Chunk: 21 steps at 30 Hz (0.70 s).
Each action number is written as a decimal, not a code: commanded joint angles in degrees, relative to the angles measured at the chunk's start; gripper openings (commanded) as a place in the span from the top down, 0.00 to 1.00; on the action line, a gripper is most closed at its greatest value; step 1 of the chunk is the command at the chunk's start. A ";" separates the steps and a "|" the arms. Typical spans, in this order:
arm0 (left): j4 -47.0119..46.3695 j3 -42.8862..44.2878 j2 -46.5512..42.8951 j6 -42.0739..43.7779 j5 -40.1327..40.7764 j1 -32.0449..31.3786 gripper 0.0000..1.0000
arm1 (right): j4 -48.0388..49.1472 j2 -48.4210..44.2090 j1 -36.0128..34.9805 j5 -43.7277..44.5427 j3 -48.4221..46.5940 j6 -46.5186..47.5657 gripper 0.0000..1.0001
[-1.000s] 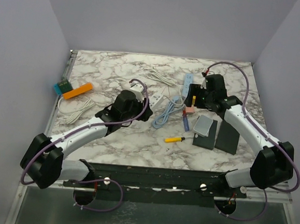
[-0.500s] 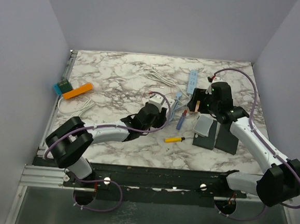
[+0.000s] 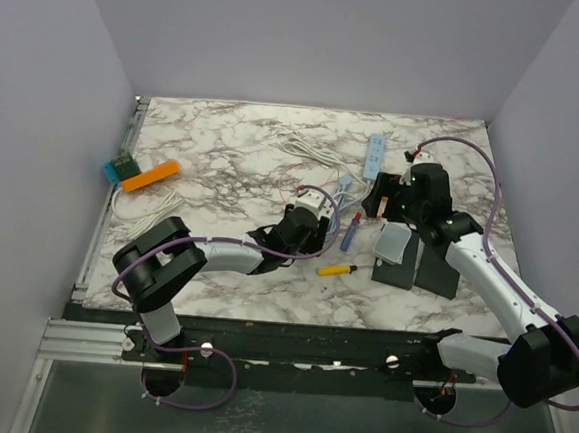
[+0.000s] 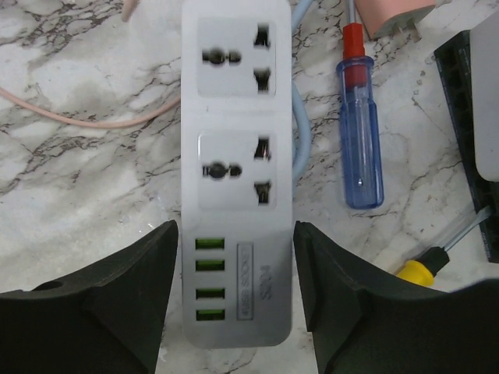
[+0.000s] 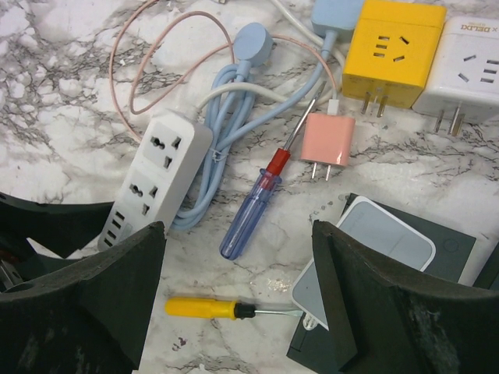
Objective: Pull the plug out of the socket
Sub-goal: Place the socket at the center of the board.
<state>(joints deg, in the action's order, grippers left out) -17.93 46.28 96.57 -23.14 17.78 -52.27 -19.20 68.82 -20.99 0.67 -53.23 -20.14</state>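
Top view, arms: your left gripper (image 3: 320,217) sits low at mid-table. Your right gripper (image 3: 384,201) hangs just beside it on the right, over the chargers.
Top view, strips: there are two on the marble table (image 3: 206,130). The white one is mostly hidden under your left wrist, and a blue strip (image 3: 375,155) lies farther back.
Left wrist, power strip (image 4: 236,156): it lies flat and runs away from you. Count two sockets, both bare, and four USB ports.
Left wrist, fingers: they are spread to the strip's width, one on each flank of its USB end. You cannot tell whether they pinch it or merely bracket it.
Left wrist, plug: nothing is seated in the strip. The pink charger (image 4: 394,15) lies loose past the blue screwdriver (image 4: 359,140).
Right wrist, fingers: they are wide apart, holding nothing, and hover above the blue screwdriver.
Right wrist, plug: the pink charger rests on the marble with its prongs exposed, apart from the strip.
Right wrist, count: one pink charger; two cube adapters, a yellow adapter (image 5: 390,54) and a white adapter (image 5: 472,66); two screwdrivers, the blue one and a yellow screwdriver (image 5: 204,308); one coiled blue cord (image 5: 221,117).
Step, judged: the unplugging looks done. If you want to confirm it, brace the strip with your left gripper. Any pull should run straight along the prongs, never sideways, and clear of the cord.
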 commanded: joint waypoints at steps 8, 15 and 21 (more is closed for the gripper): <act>-1.76 1.97 0.13 0.80 -3.99 -0.78 0.15 | 1.36 -2.01 0.25 2.66 1.24 -0.44 0.19; -0.05 2.06 -2.01 1.74 -2.67 -0.75 0.01 | 1.21 -2.66 0.25 3.43 1.64 -0.23 0.19; 5.27 2.86 -8.53 4.41 0.77 -0.08 0.01 | 2.24 -4.59 0.25 4.99 2.40 -0.17 0.19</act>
<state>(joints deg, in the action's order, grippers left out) -16.27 47.16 93.93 -21.30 15.75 -52.64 -18.90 66.59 -20.99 3.11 -51.77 -20.49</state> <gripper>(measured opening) 0.987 0.808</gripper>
